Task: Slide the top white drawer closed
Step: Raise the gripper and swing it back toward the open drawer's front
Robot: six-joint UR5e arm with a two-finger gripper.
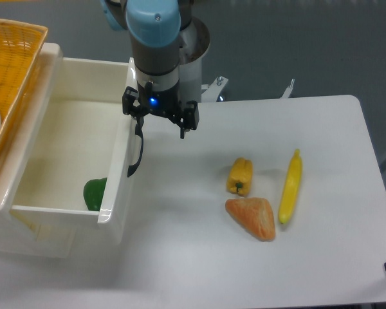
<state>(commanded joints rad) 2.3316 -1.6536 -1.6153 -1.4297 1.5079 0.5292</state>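
Camera view: one top white drawer point(64, 148) open, one green item point(94, 193) inside.

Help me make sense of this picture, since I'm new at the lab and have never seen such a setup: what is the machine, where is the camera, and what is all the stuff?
The grey and blue column at the top is a robot arm; at its tip is a black two-finger gripper. A single fixed camera looks down on the white table from above and in front. At the left stands a small cream-white cabinet whose top white drawer is pulled wide open, with a green pepper lying in it. The gripper sits open by the drawer's front, close to its black curved handle, and holds nothing. A yellow wicker basket rests on top of the cabinet. On the table lie a yellow pepper, an orange wedge-shaped toy food and a yellow banana.
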